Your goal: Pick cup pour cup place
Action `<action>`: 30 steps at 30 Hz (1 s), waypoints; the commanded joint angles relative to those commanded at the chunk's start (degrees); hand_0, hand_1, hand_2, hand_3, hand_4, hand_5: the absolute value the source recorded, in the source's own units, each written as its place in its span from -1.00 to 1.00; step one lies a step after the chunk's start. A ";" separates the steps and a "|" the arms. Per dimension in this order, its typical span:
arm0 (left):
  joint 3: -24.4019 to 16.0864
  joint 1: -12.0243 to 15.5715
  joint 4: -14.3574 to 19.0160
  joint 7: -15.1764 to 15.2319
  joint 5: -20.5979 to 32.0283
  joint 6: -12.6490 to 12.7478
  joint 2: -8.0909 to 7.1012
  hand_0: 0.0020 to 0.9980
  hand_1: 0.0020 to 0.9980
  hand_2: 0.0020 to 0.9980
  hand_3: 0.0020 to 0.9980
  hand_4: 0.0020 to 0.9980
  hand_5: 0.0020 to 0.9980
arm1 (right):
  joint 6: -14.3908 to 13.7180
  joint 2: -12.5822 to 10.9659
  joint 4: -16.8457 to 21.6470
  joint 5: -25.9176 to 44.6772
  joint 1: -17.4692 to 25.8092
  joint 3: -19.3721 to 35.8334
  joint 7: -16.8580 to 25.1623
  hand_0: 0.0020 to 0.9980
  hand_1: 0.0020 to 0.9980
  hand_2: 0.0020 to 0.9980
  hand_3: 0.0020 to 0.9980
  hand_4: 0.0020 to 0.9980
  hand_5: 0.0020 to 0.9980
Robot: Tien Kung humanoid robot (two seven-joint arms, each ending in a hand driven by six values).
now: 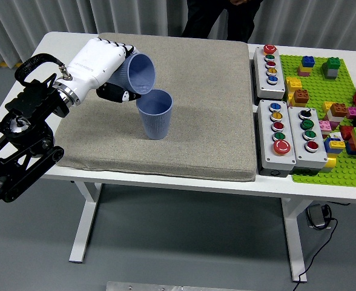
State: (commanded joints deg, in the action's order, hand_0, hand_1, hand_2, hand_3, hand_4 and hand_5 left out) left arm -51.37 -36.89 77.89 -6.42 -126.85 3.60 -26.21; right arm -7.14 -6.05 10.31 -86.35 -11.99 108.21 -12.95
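My left hand (112,74) is shut on a blue ribbed cup (138,73), which is tipped on its side with its mouth facing right and down. Its rim hangs just above the left edge of a second blue ribbed cup (155,114), which stands upright on the grey mat (196,103) left of centre. The white hand covers the held cup's base. I cannot see anything inside either cup. My right arm is out of view.
Three grey button boxes (270,63) (277,137) (309,134) stand right of the mat. A green baseplate (323,91) with several loose bricks fills the table's right end. A person in dark clothes (220,18) stands at the far edge.
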 joint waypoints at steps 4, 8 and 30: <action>0.86 -0.34 0.19 -0.10 -0.87 -0.08 -0.38 -0.02 -0.11 -0.07 -0.06 0.59 -0.60 | -0.03 0.03 0.00 0.05 0.13 0.00 0.01 0.40 0.26 0.17 0.18 -1.00 -0.55; 3.01 -1.34 0.44 -0.45 -2.29 -0.07 -1.27 -0.02 -0.11 -0.07 -0.06 0.59 -0.61 | -0.02 0.07 0.00 -0.02 0.33 0.04 -0.02 0.40 0.26 0.17 0.18 -1.00 -0.55; 5.57 -3.45 0.78 -1.60 -3.15 0.58 -3.04 -0.02 -0.10 -0.07 -0.05 0.58 -0.61 | -0.04 -0.05 0.00 0.35 0.04 -0.15 -0.01 0.40 0.26 0.17 0.18 -1.00 -0.56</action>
State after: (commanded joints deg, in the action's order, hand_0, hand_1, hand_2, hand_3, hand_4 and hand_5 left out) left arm -45.80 -40.33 78.67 -8.02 -130.00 4.18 -29.25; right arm -7.18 -6.10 10.31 -86.00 -11.95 108.06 -12.96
